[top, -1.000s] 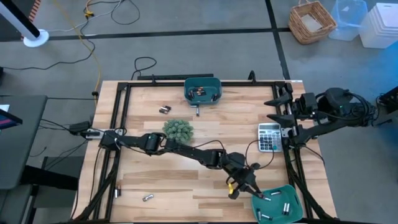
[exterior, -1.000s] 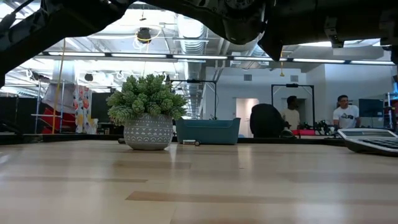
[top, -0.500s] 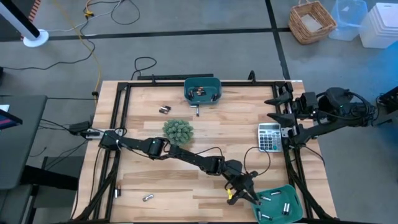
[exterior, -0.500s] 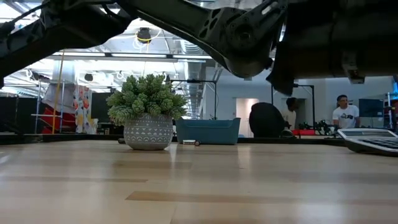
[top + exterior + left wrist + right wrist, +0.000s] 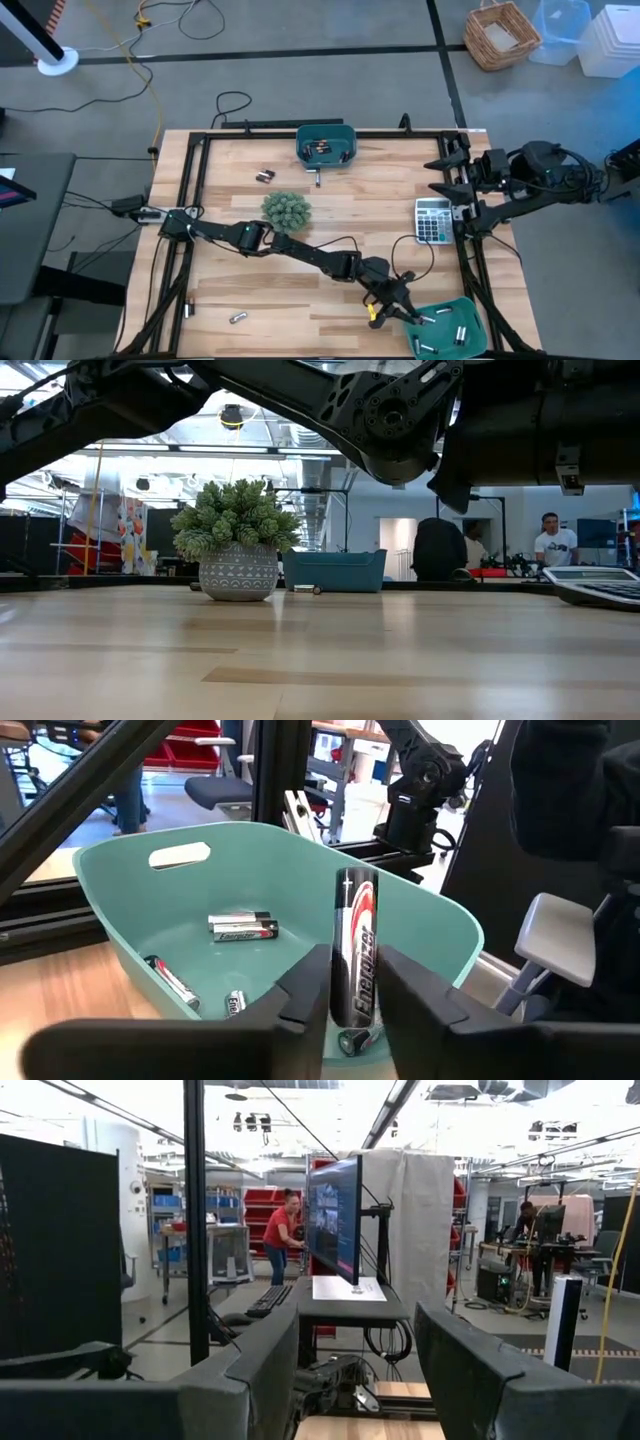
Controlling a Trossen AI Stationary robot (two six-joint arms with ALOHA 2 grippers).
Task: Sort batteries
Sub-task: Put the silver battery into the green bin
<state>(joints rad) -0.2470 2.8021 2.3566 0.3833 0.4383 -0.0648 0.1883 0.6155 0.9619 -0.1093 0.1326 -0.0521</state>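
a black-and-silver battery (image 5: 357, 950) stands upright between the left gripper (image 5: 352, 992) fingers, pinched over the near-right teal bin (image 5: 120, 890).

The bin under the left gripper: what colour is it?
Teal bin, clearest in the left wrist view.

The wooden table (image 5: 250, 290) bears two teal bins (image 5: 326, 143), plant (image 5: 286, 209), calculator (image 5: 432, 220), loose batteries (image 5: 264, 176).

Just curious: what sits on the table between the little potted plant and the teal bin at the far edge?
In the high view, only a single battery; otherwise bare wood separates the plant and bin.
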